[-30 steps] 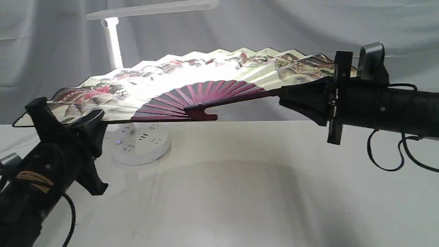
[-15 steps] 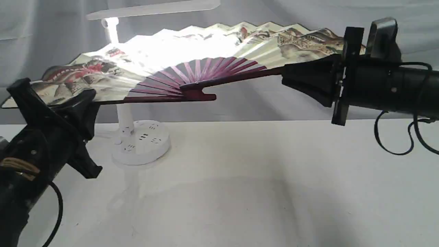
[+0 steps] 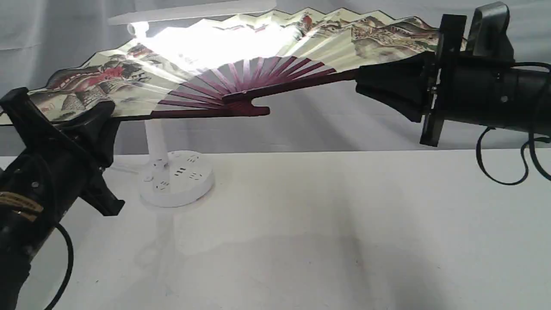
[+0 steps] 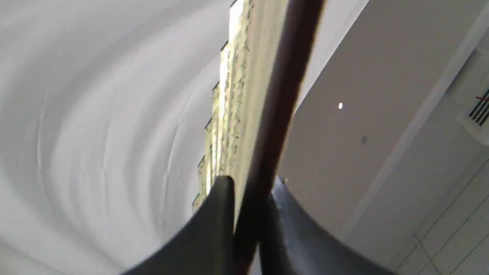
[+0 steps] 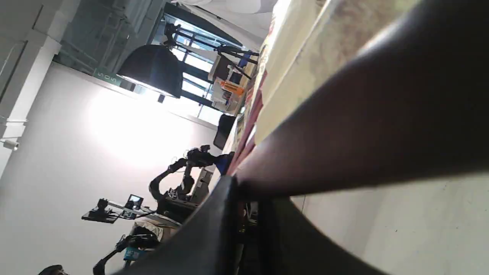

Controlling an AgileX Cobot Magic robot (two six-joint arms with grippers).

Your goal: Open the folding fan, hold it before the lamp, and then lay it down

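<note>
Aloft, folding fan (image 3: 344,47) spread before lamp (image 3: 176,181), left gripper (image 3: 105,118), right gripper (image 3: 360,82) pinching outer ribs

Harsh lamp (image 3: 157,144) glare whitening fan (image 3: 335,51), soft table (image 3: 301,224) shadows, wrist views blurred

Grey draped backdrop (image 3: 64,34) — creased, white tabletop (image 3: 301,224)

the table (image 3: 301,241) is a pale, off-white surface that fills the near and middle of the scene, its far edge running straight across from left to right. on it, left of centre, stands the white lamp (image 3: 178,183), resting flat on its round base, which has socket holes on top, with a slim stem rising upright. soft grey shadows lie across the near part of the table.
</note>
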